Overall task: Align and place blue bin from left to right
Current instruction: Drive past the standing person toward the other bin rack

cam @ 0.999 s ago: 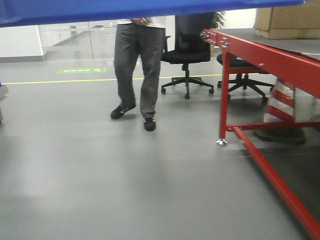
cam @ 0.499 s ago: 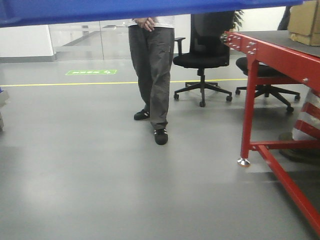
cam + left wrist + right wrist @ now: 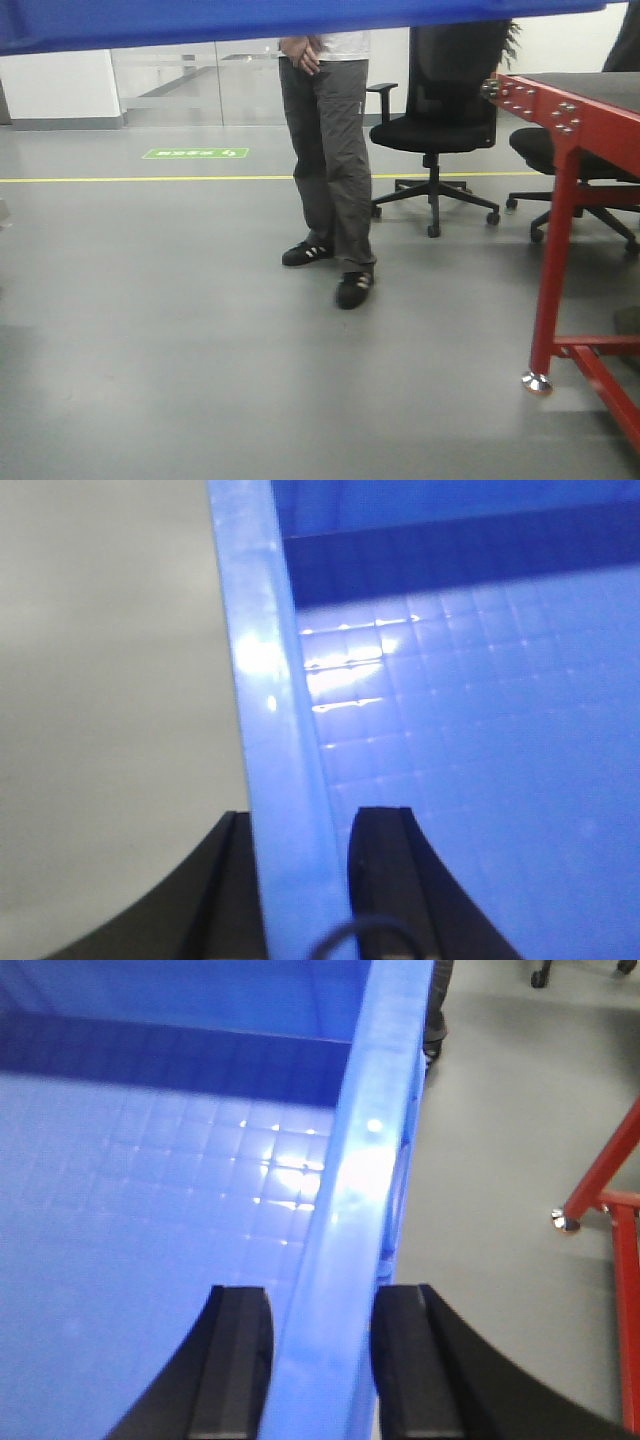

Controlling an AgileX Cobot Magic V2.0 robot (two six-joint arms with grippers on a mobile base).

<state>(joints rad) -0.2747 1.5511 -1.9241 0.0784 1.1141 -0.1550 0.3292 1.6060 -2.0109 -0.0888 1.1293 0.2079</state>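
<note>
Grey floor (image 3: pixel 150 350) below; blue bin (image 3: pixel 480 740) side rims gripped, one in left hand (image 3: pixel 305 825), other in right hand (image 3: pixel 320 1300).

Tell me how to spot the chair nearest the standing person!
Find the big red table on the right of the front view, then look left to the person in grey trousers. The black office chair stands between them and the table, a little farther back. Unlike the other chair, half hidden behind the table leg, its whole wheeled base shows.
</note>
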